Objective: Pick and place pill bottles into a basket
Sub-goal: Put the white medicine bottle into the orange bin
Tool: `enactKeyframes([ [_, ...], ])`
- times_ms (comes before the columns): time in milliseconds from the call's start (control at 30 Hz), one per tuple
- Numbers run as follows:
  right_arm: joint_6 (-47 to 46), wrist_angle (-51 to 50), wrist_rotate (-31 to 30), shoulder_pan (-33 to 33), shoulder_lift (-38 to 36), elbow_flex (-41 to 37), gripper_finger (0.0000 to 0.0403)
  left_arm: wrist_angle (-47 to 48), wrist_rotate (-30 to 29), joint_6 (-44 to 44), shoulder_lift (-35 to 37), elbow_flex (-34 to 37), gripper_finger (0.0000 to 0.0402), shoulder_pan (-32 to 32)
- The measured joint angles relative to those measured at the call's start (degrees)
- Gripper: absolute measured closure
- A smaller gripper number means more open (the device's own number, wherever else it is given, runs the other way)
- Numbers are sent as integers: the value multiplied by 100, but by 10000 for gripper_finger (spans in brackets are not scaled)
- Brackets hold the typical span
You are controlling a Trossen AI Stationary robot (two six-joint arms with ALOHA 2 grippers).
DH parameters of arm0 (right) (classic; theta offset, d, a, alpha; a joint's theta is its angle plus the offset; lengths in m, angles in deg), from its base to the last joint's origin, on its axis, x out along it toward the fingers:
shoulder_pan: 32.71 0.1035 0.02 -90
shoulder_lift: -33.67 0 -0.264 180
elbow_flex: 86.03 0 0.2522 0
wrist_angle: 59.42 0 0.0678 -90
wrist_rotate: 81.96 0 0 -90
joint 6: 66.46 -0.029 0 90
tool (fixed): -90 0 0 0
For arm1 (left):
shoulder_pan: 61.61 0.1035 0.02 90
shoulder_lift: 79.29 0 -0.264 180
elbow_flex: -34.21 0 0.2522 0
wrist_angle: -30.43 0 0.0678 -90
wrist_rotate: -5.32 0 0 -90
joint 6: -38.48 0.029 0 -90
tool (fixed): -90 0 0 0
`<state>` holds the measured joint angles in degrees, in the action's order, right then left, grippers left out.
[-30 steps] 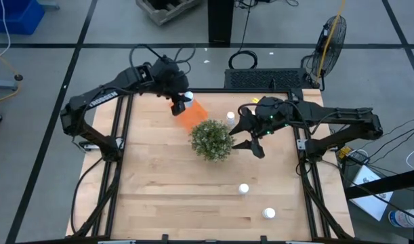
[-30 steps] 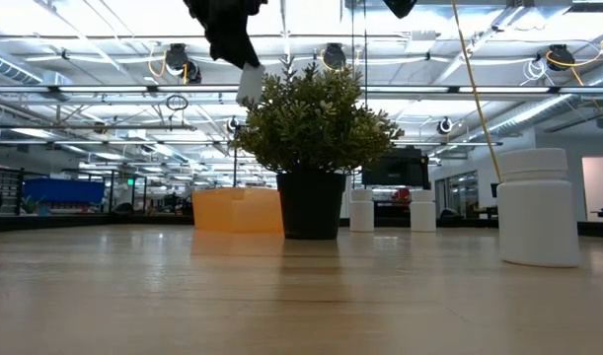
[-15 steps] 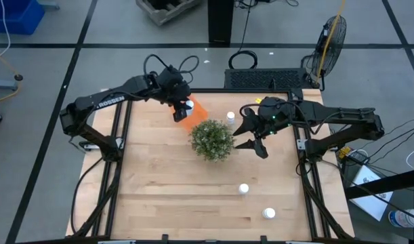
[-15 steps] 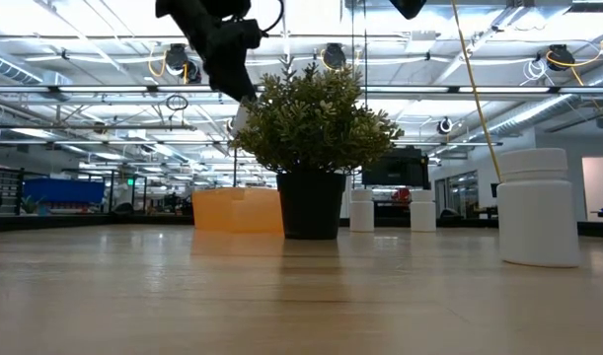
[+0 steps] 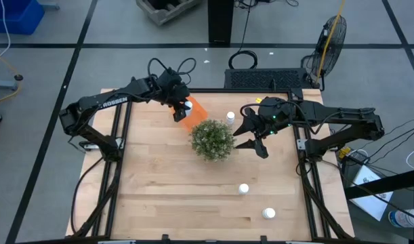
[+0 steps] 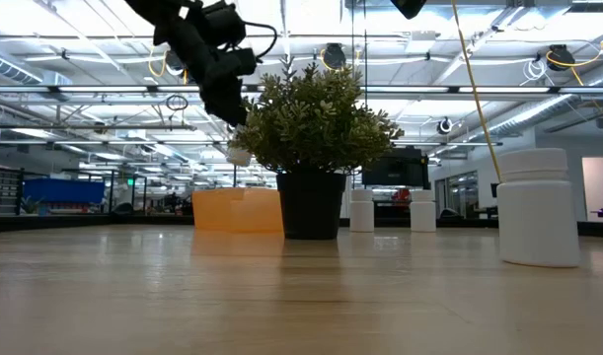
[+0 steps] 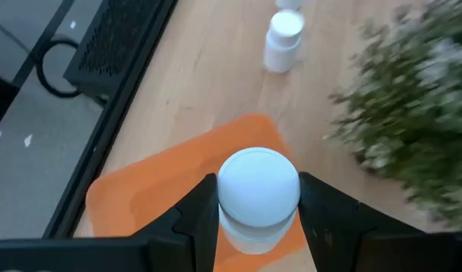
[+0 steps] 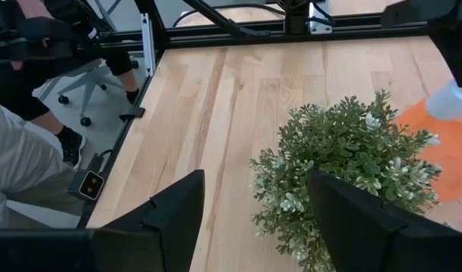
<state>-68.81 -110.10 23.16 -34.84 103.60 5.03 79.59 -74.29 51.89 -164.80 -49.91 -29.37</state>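
My left gripper (image 5: 181, 110) is shut on a white pill bottle (image 7: 258, 193) above the orange basket (image 5: 195, 112), which lies on the table at the far side beside the green plant (image 5: 211, 139). In the low view the bottle (image 6: 239, 153) hangs above the basket (image 6: 236, 210). My right gripper (image 5: 251, 139) is open and empty, just right of the plant. Two bottles stand beyond the plant. Two more bottles (image 5: 244, 189) (image 5: 268, 213) stand near the table's front right. My left gripper pinches the bottle between its two fingers (image 7: 197, 215), one on each side of the bottle's body below the cap (image 7: 258, 185). The fingers slant down from the table's far left. The bottle is lifted clear, above the basket (image 7: 178, 198).
The plant in its black pot (image 6: 310, 203) stands mid-table between the two grippers and close to the basket. A person sits beyond the table's edge in the right wrist view (image 8: 19, 162). Bare wood (image 5: 166, 196) lies at the near left.
My left gripper has gone down toward the basket and a little toward the plant, still shut on the bottle, which now hangs lower over the basket.
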Motion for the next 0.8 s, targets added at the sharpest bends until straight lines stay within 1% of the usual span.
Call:
enactKeyframes([
  [267,-2,0,-17,-2,0,0,177,-798,204,116,1,361,243,443],
  [367,-2,0,-23,-2,0,0,177,-942,257,171,1,503,243,548],
  [533,3,0,-157,-2,2,0,177,-1498,220,194,1,864,243,669],
  [800,16,7,-159,-15,2,0,177,-2414,67,191,1,1496,243,789],
])
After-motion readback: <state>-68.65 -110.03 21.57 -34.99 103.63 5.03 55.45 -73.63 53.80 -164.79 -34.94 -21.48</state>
